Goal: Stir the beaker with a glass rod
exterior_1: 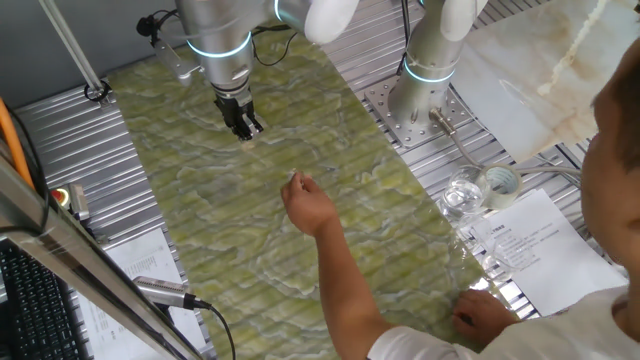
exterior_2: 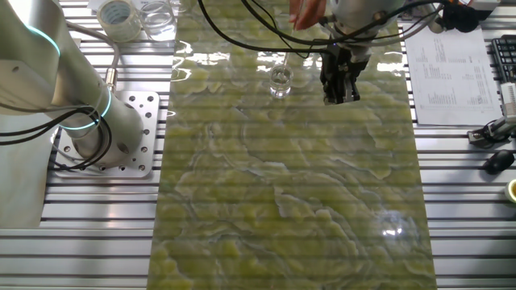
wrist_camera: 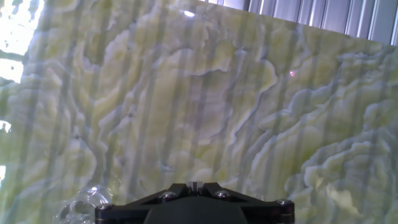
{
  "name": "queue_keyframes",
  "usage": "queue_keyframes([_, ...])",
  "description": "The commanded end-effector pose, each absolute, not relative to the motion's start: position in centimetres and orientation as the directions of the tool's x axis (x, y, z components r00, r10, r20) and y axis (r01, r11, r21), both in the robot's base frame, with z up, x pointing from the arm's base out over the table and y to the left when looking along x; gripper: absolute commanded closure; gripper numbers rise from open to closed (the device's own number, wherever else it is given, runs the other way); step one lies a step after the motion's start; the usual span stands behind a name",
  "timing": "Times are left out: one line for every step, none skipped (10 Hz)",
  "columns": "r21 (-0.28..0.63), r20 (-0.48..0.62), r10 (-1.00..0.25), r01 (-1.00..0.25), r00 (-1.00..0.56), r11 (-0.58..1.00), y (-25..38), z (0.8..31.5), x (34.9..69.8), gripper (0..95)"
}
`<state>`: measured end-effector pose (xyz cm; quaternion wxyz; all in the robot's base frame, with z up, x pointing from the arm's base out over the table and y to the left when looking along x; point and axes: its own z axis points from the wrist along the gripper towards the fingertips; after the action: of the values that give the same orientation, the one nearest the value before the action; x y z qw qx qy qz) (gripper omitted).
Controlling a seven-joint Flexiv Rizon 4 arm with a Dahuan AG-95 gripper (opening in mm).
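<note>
One small clear beaker (exterior_2: 280, 81) stands on the green marbled tabletop (exterior_2: 290, 201) just beside the robot's hand (exterior_2: 339, 96), whose fingers are closed together; nearby printed sheets (exterior_2: 447, 76) are unreadable.

Table (exterior_1: 60, 130): ribbed metal slats showing along both sides.
Mat (exterior_2: 290, 193): green marbled sheet lying flat over the table centre.
Light: glare reflecting off the mat's far edge.
</note>
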<state>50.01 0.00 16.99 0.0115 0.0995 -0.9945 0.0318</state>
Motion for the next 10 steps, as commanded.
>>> queue_keyframes([-0.061, 0.029, -0.199, -0.201, -0.98, 0.978, 0.0, 16.99, 50.0, 95.0])
queue_keyframes([-0.061, 0.029, -0.2, -0.202, -0.979, 0.978, 0.0, 16.99, 50.0, 95.0])
queue_keyframes([-0.061, 0.029, -0.201, -0.202, -0.979, 0.977, 0.0, 16.99, 50.0, 95.0])
queue_keyframes([-0.061, 0.029, -0.201, -0.203, -0.979, 0.977, 0.0, 16.99, 50.0, 95.0])
queue_keyframes([-0.061, 0.027, -0.202, -0.204, -0.979, 0.977, 0.0, 16.99, 50.0, 95.0])
queue_keyframes([-0.06, 0.026, -0.204, -0.205, -0.979, 0.977, 0.0, 16.99, 50.0, 95.0])
queue_keyframes([-0.06, 0.026, -0.208, -0.209, -0.978, 0.976, 0.0, 16.99, 50.0, 95.0])
queue_keyframes([-0.058, 0.027, -0.216, -0.218, -0.976, 0.974, 0.0, 16.99, 50.0, 95.0])
queue_keyframes([-0.057, 0.027, -0.222, -0.224, -0.975, 0.973, 0.0, 16.99, 50.0, 95.0])
queue_keyframes([-0.055, 0.026, -0.238, -0.239, -0.971, 0.97, 0.0, 16.99, 50.0, 95.0])
